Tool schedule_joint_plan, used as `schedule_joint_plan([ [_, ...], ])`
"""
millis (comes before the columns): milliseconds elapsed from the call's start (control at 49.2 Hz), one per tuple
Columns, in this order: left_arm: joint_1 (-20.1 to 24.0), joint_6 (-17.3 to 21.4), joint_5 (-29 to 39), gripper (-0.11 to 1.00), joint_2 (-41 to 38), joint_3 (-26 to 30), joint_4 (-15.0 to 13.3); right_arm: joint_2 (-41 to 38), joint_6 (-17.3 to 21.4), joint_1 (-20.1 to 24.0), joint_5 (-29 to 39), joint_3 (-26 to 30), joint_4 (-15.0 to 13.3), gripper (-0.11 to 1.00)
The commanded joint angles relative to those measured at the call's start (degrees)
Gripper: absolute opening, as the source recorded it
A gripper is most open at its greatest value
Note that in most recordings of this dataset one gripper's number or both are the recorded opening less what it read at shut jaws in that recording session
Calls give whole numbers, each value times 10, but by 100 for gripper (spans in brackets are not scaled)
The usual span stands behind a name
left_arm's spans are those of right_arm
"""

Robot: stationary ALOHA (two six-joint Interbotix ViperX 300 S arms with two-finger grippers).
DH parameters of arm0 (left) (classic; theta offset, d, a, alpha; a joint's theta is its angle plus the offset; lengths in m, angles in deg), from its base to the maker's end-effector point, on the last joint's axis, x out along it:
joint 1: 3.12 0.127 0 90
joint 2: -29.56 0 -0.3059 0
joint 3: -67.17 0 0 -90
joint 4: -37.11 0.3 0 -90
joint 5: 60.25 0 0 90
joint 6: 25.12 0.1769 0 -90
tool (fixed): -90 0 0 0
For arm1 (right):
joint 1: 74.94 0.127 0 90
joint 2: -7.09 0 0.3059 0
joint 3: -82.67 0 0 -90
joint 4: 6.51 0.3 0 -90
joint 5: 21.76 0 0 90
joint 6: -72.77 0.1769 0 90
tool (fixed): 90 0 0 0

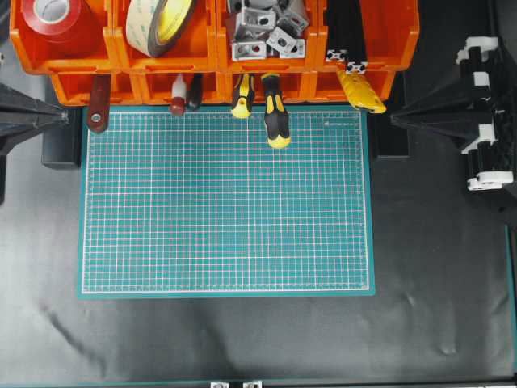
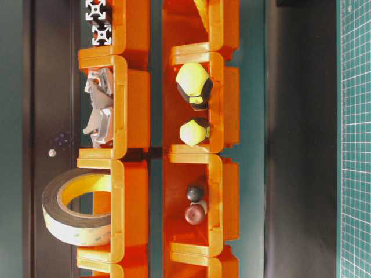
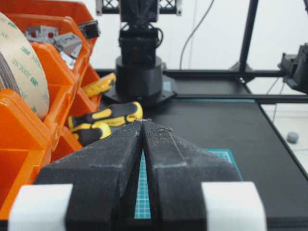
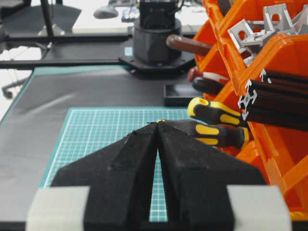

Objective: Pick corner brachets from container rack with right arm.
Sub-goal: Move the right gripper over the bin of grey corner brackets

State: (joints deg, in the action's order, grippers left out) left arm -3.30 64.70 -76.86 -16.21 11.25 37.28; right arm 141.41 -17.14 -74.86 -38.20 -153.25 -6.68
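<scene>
The corner brackets [image 1: 266,28], small silver-grey angle pieces, lie piled in an upper bin of the orange container rack [image 1: 214,58] along the far edge. They also show in the table-level view [image 2: 98,107], the left wrist view [image 3: 57,38] and the right wrist view [image 4: 262,26]. My right gripper [image 1: 393,119] is shut and empty at the right of the mat, tip pointing inward, below and right of the brackets' bin. In its own view its jaws [image 4: 157,122] meet at the tip. My left gripper [image 1: 69,117] is shut and empty at the left [image 3: 143,121].
A green cutting mat [image 1: 226,210] covers the middle of the table. Other bins hold a red tape roll [image 1: 56,16], a beige tape roll [image 1: 161,20] and black slotted bars [image 1: 347,32]. Yellow-black screwdriver handles [image 1: 275,117], red handles [image 1: 98,105] and a yellow knife [image 1: 361,93] stick out from the lower tier.
</scene>
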Motion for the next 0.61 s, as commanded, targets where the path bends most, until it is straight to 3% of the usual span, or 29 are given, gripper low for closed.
schedule_joint_plan([
  [0, -1, -12, 11, 6, -7, 17, 19, -10, 9, 4, -9, 5, 4, 1],
  [61, -2, -21, 20, 5, -6, 25, 19, -9, 11, 5, -9, 4, 4, 5],
  [102, -1, -25, 25, 1, -5, 32, 19, -9, 18, 6, -8, 5, 4, 1],
  [264, -1, -32, 65, 0, 7, 60, 20, -5, 94, 6, -6, 20, 5, 0],
  [366, -1, -31, 113, 0, 15, 80, 20, -5, 122, 6, 18, 45, 5, 0],
  [468, 1, -31, 158, 0, 26, 98, 20, -11, 125, 6, 99, 92, 4, 0],
  [590, 0, -32, 192, 0, 35, 106, 20, -29, 124, 4, 253, 176, 4, 0],
])
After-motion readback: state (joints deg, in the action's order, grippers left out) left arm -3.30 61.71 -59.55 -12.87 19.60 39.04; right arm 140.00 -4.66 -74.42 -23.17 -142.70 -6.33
